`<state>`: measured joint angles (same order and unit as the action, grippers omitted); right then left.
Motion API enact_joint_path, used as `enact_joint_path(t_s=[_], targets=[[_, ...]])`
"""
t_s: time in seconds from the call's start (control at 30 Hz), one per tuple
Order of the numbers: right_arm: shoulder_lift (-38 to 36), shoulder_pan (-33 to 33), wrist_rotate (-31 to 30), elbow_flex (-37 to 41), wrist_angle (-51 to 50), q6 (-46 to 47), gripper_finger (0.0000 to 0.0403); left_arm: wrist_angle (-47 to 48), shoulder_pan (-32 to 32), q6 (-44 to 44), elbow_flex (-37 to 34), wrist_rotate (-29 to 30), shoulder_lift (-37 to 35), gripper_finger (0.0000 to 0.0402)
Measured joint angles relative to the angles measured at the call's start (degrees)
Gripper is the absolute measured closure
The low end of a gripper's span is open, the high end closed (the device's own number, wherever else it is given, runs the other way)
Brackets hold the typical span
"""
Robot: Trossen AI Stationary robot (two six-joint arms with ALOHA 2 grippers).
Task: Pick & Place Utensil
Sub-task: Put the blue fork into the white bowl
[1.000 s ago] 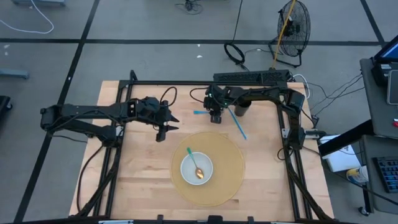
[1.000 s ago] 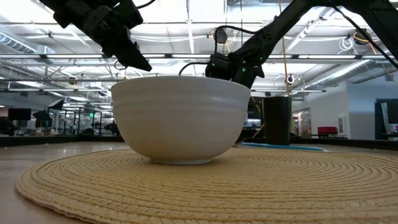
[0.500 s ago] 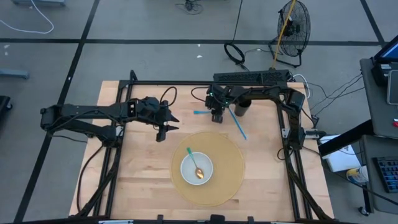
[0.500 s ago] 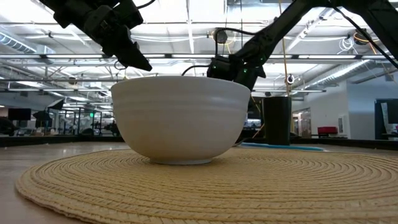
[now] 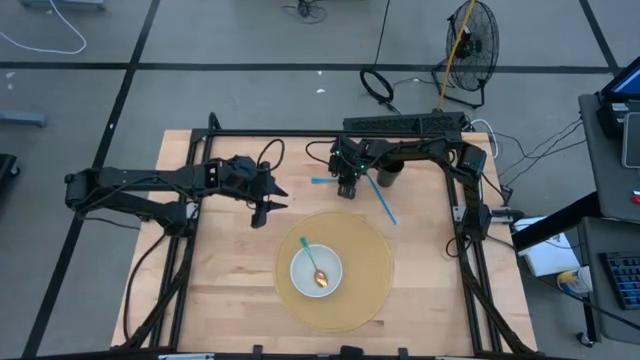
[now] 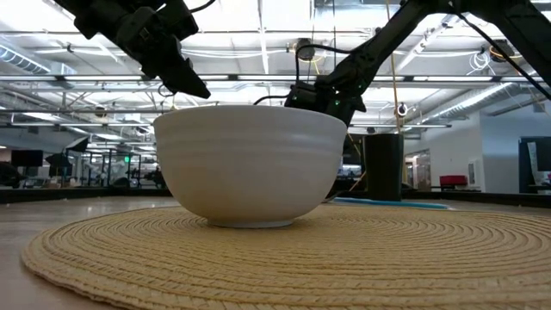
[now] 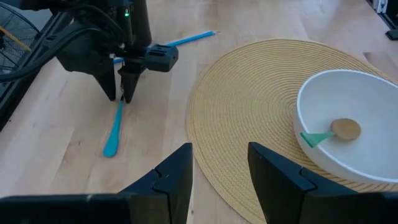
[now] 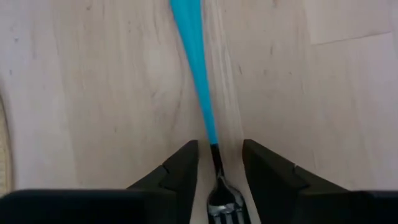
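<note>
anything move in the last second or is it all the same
Barely: the right end effector edged slightly over the blue-handled fork, its fingers open either side of the handle, not yet gripping. The left end effector, bowl, spoon and second blue utensil stayed put.

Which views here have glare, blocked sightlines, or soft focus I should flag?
Low view: the white bowl sits mid-frame and hides the table behind it, with bright ceiling lights as backlight. Right wrist view: the blue-handled fork is close and slightly soft between the right end effector fingers. High view: evenly lit, no glare.
</note>
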<state>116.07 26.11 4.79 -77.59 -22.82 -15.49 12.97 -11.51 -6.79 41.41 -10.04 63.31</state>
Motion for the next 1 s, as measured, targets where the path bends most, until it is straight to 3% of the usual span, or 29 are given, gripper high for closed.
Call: enact_joint_path(t_s=[0.27,0.77,1.0], targets=[[0.02,0.02,-0.22,0.03,-3.83,-0.38,0.0393,0.0,-0.02,1.03,0.0,0.02,0.0,0.0243],[-0.63,-0.74,-0.64,0.25,-3.32,1.97,0.04,-0.89,-0.02,6.03,0.0,0.06,0.0,0.0243],[-4.32,-1.2,-0.56,0.49,-3.8,2.73,0.0401,-1.31,-0.02,7.31,0.0,0.05,0.0,0.0243]])
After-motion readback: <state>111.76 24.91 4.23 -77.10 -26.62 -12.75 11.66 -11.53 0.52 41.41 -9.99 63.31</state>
